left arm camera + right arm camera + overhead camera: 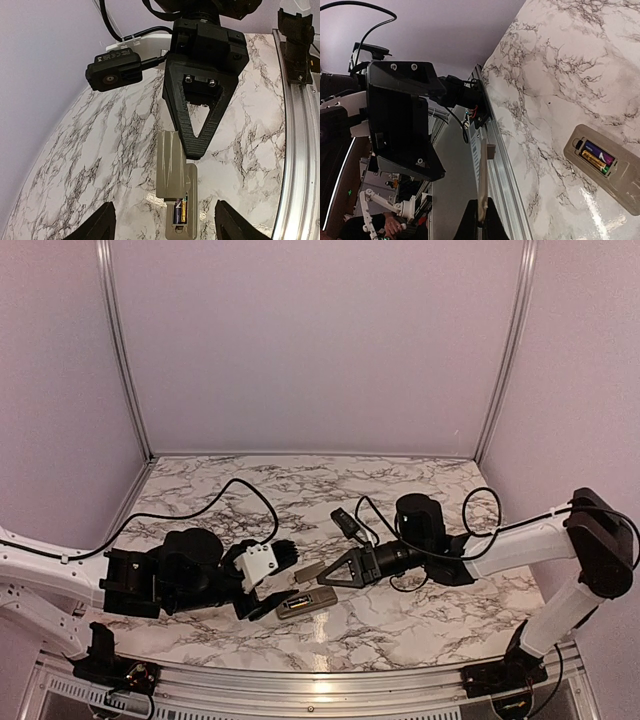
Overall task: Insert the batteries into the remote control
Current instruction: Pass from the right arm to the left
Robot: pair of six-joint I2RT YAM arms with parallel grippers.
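The remote control (307, 602) lies back side up on the marble table, greyish, with its battery bay open. Both batteries (180, 210) sit side by side in the bay, one dark, one gold; they also show in the right wrist view (594, 156). My right gripper (325, 575) is shut on a thin greyish battery cover (172, 165), holding it in the air, well above the table. From the right wrist the cover (482, 185) appears edge-on between the fingers (470, 220). My left gripper (165, 227) is open, its fingers (97, 225) in the air, well clear of the remote.
The aluminium front rail (295, 165) runs along the table edge close to the remote. A black cable (235, 490) loops across the marble behind the left arm. The right arm's wrist camera (112, 70) hangs beside its gripper.
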